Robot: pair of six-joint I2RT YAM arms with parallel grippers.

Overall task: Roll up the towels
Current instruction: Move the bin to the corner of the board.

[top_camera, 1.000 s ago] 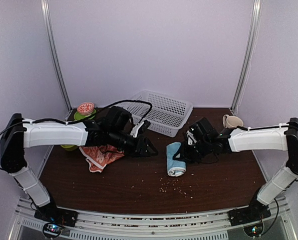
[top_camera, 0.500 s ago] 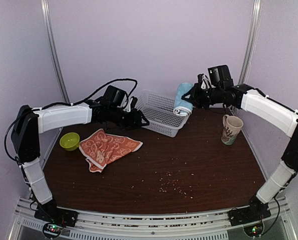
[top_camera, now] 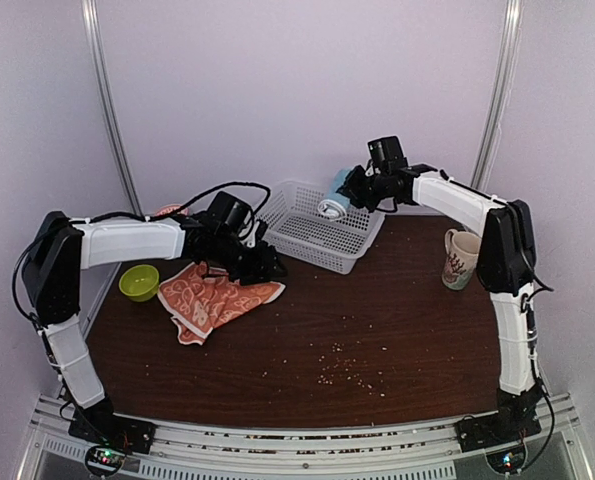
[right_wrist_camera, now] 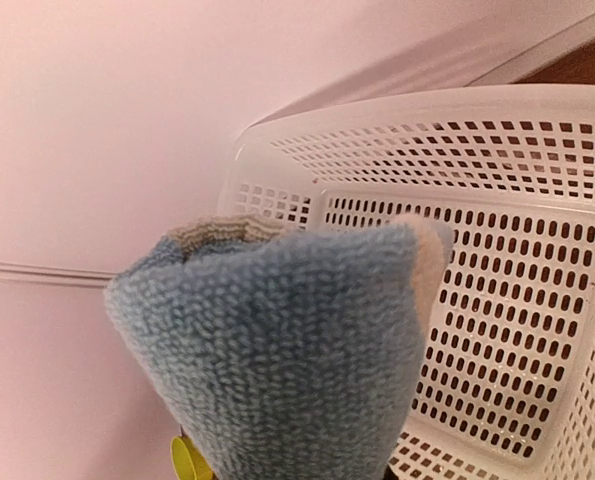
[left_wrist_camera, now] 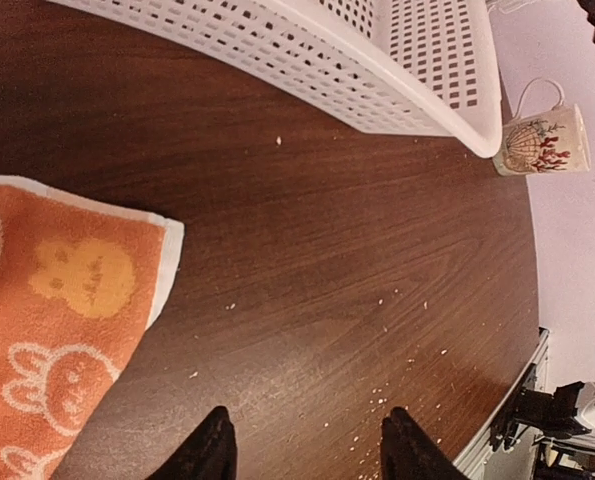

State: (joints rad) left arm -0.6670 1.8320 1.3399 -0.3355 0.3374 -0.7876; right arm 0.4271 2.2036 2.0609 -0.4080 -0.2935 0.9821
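Observation:
The orange-red towel (top_camera: 217,298) with white patterns lies spread flat at the table's left; its white-edged corner (left_wrist_camera: 67,320) shows in the left wrist view. My left gripper (top_camera: 262,262) hovers just above the towel's far right edge, open with only bare table between its fingertips (left_wrist_camera: 212,450). The light blue towel (top_camera: 335,195) is a tight roll, held in the air above the white basket (top_camera: 307,240) by my right gripper (top_camera: 355,188), which is shut on it. The roll (right_wrist_camera: 277,350) covers the lower middle of the right wrist view and hides the fingers.
The white basket's perforated wall (right_wrist_camera: 497,300) lies behind and below the blue roll. A patterned mug (top_camera: 461,258) stands at the right, a green bowl (top_camera: 139,282) at the left. Crumbs (top_camera: 342,372) dot the front middle of the dark wooden table.
My right gripper has lifted the blue roll off the table and carried it back over the basket. My left gripper drew back and left, then came down by the orange towel, now spread flat.

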